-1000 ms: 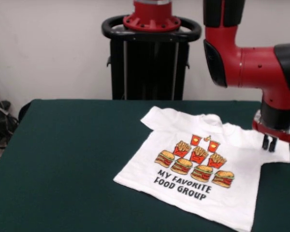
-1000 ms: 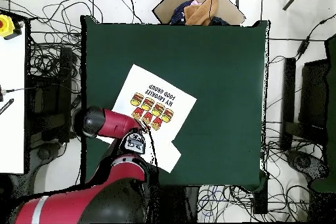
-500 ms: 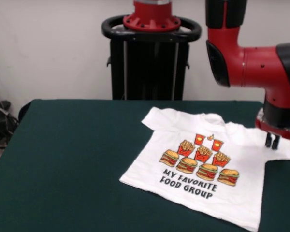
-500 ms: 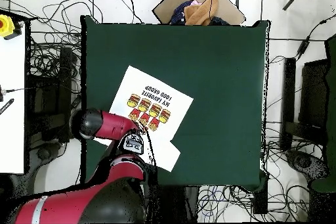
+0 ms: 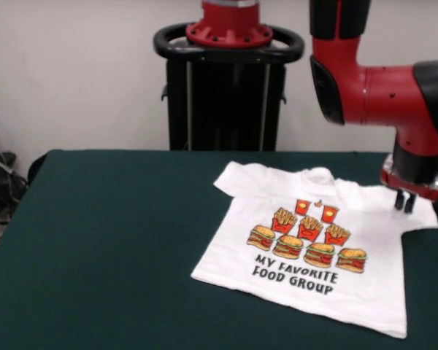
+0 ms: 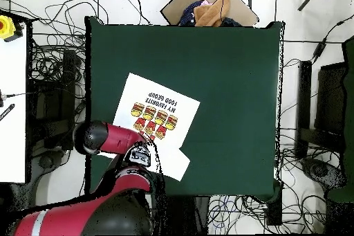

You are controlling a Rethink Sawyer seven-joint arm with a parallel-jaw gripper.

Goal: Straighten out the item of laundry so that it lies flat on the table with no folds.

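Just below the black two-fingered gripper point(image 5: 404, 202), whose fingers are held narrowly together at one sleeve, the small white burger-printed T-shirt point(image 5: 314, 248) is spread nearly flat on the dark green felt table point(image 5: 102, 240); little smoothing appears left.

In the overhead view the red arm point(image 6: 114, 138) lies across the T-shirt point(image 6: 155, 119), hiding one sleeve, the collar and the shoulder beneath it, and the gripper cannot be made out under the wrist. The print's lettering there is small and upside down but readable. In the front view the gripper point(image 5: 404, 201) shows only two short dark tips over the sleeve; whether the jaws pinch cloth or merely touch it cannot be told. The arm is cut off by the top and right edges, and the worktop point(image 5: 95, 240) by the bottom edge.
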